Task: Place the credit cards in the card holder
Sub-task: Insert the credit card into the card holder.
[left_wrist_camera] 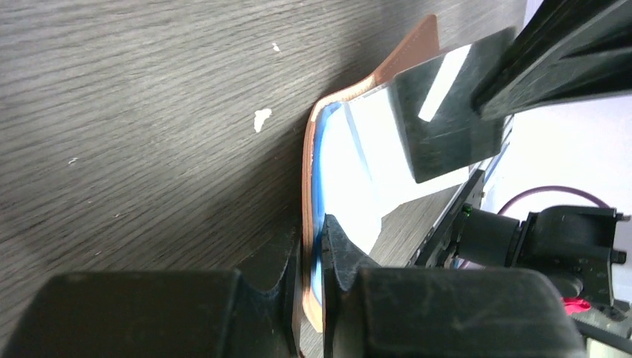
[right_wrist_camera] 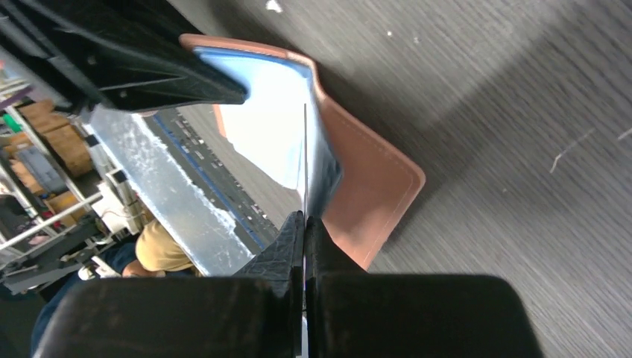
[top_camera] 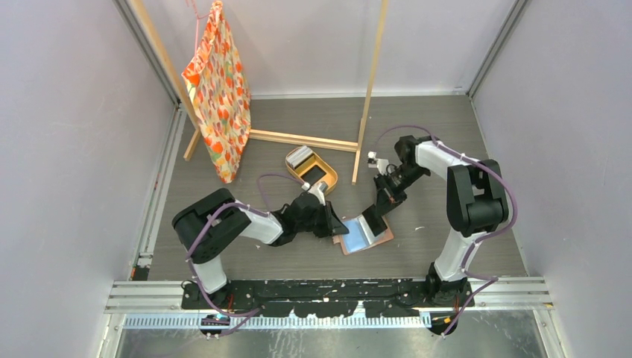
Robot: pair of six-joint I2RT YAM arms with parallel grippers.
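Two tools engaged: left tool (left_wrist_camera: 313, 240) pinches the card holder (left_wrist_camera: 408, 51) by one flap, propping it open on the surface (left_wrist_camera: 149, 112); right tool (right_wrist_camera: 304, 224) clamps one credit card (left_wrist_camera: 440, 127) edge-on, aligned with the pocket

3 cams: 1 overhead, 2 wrist.
Top ext. is set high at near side, aimed down over whole table (top_camera: 447, 134); wrist cams are held v. close to card holder (top_camera: 356, 237), seen in all 3.
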